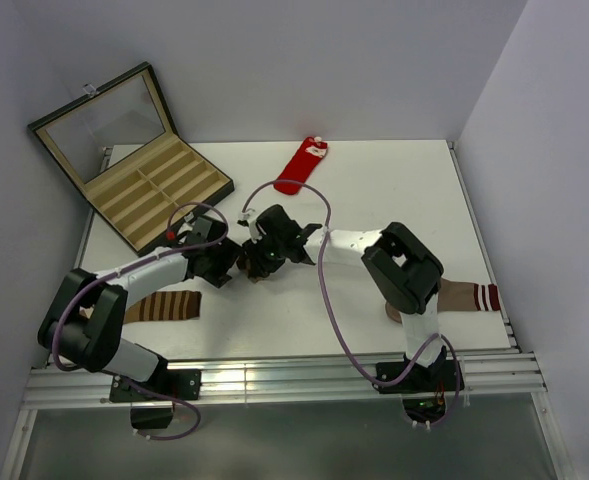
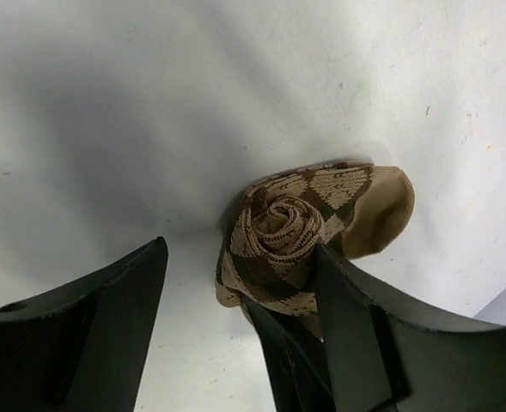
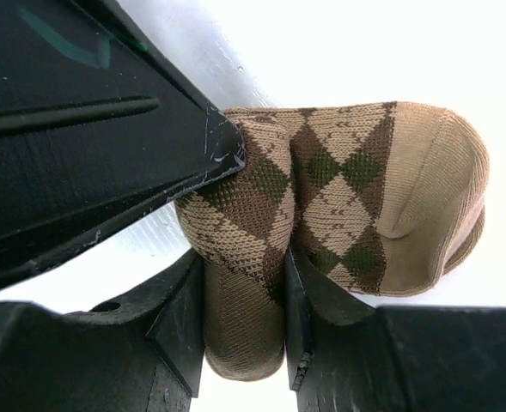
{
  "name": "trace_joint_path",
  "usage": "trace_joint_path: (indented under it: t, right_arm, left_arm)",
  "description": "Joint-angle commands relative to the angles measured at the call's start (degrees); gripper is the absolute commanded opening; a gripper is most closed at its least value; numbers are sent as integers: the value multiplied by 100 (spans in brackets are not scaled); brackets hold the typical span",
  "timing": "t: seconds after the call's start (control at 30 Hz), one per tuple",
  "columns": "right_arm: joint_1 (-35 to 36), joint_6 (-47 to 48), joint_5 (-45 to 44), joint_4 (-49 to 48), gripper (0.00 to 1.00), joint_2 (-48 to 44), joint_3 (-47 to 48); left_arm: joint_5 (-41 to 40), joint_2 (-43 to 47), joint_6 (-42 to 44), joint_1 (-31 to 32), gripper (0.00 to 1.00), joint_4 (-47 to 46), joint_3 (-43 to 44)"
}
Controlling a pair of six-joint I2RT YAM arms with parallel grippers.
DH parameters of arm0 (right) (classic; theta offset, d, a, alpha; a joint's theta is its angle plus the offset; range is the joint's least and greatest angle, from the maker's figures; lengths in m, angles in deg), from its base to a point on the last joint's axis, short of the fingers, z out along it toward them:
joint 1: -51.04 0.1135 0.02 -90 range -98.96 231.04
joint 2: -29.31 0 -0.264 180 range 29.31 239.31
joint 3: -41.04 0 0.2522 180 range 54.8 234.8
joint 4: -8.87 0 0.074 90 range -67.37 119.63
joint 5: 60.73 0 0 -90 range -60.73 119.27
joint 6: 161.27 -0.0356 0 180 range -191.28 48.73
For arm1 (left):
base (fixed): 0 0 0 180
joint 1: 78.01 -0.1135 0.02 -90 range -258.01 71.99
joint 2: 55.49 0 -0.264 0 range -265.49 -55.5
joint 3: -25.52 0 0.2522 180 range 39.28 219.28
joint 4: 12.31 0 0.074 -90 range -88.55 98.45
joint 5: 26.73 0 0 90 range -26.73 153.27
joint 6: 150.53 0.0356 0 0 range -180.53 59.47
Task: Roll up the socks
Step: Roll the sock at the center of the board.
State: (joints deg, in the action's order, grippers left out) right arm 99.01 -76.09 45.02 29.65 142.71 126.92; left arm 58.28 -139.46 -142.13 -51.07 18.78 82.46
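Right end effector (image 3: pixel 244 287) fills the close view, its black fingers (image 3: pixel 179 330) clamped on one end of the tan-and-brown argyle sock (image 3: pixel 338 197), which is wound into a tight spiral roll near the middle of the white table (image 1: pixel 394 190). Left end effector (image 2: pixel 240 257) stands open with the roll between its fingers, one fingertip right at the fabric. Red sock (image 1: pixel 303 163) with a white cuff lies flat at the table's far edge, well apart from both arms.

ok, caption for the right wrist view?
Right tool pinching the rolled argyle sock, its tan end sticking out.
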Motion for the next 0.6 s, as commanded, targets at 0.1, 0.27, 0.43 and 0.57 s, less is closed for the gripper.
trace_joint_path:
  t: [0.1,0.27,0.43,0.57]
  right_arm:
    - [521,631,166,-473,6,-301,-514]
    - [574,763,-282,-852,6,-723,-857]
    - [574,798,-318,-923,5,-829,-928]
    - [582,790,-344,-896,5,-811,-910]
  left_arm:
    - [297,-50,-163,268,74,-1249,604]
    - [157,55,-137,259,76,-906,683]
    - [113,152,-84,242,76,-897,622]
    - [183,108,-101,242,76,-748,639]
